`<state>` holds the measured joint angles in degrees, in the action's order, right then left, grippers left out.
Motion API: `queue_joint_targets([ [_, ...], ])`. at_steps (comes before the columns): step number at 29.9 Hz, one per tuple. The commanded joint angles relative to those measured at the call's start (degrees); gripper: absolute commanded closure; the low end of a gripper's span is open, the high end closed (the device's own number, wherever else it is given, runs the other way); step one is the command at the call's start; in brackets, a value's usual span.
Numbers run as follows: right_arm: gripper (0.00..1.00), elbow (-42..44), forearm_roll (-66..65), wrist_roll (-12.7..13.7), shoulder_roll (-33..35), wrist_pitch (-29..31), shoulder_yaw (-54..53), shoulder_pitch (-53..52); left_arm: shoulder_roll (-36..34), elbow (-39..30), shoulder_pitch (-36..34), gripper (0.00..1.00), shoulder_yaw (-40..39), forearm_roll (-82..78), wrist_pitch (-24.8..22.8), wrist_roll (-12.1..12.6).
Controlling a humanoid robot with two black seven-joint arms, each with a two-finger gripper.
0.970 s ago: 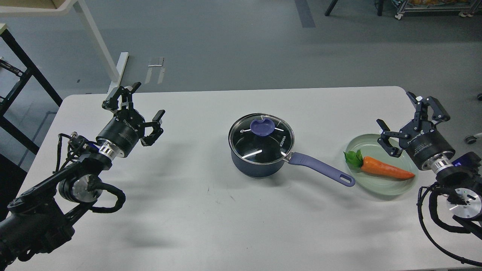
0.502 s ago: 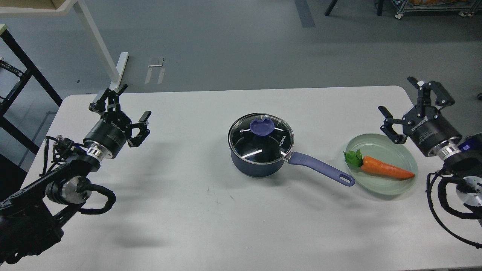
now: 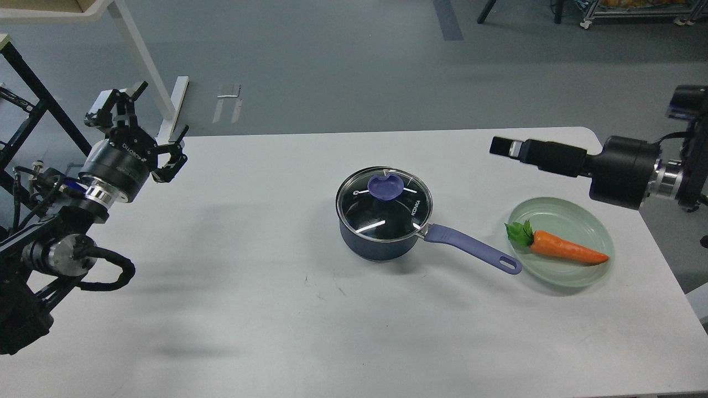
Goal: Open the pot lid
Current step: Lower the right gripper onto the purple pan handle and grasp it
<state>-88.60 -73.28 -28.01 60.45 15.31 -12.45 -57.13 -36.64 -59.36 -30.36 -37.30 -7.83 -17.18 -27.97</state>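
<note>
The pot lid (image 3: 365, 213), clear glass with a metal rim and a purple-blue knob (image 3: 385, 186), sits closed on the dark blue pot (image 3: 376, 247) at the middle of the white table (image 3: 265, 309). The pot's long handle (image 3: 473, 249) points right and toward me. My left gripper (image 3: 148, 120) is open and empty, raised at the table's far left corner, far from the pot. My right gripper (image 3: 502, 146) points left, level above the table right of the pot and above the plate. It is seen side-on, so its fingers cannot be told apart.
A pale green plate (image 3: 553, 213) with an orange carrot (image 3: 567, 249) lies right of the pot, close to the handle's end. A white table leg (image 3: 145, 61) and a black rack (image 3: 33, 91) stand on the floor beyond the far left corner.
</note>
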Motion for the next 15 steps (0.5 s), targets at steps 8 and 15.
queue_joint_targets([
  [8, 0.0, 2.02, -23.58, 0.01, -7.01, -0.45, 18.95, -12.48, 0.07, -2.34, 0.31, 0.01, 0.03, -0.17, 0.04, -0.03],
  [15, 0.01, 11.51, -24.02, 0.01, -14.39, -3.26, 23.96, -12.04, 0.25, -3.48, 0.57, 0.01, 0.03, -0.17, 0.39, -0.03],
])
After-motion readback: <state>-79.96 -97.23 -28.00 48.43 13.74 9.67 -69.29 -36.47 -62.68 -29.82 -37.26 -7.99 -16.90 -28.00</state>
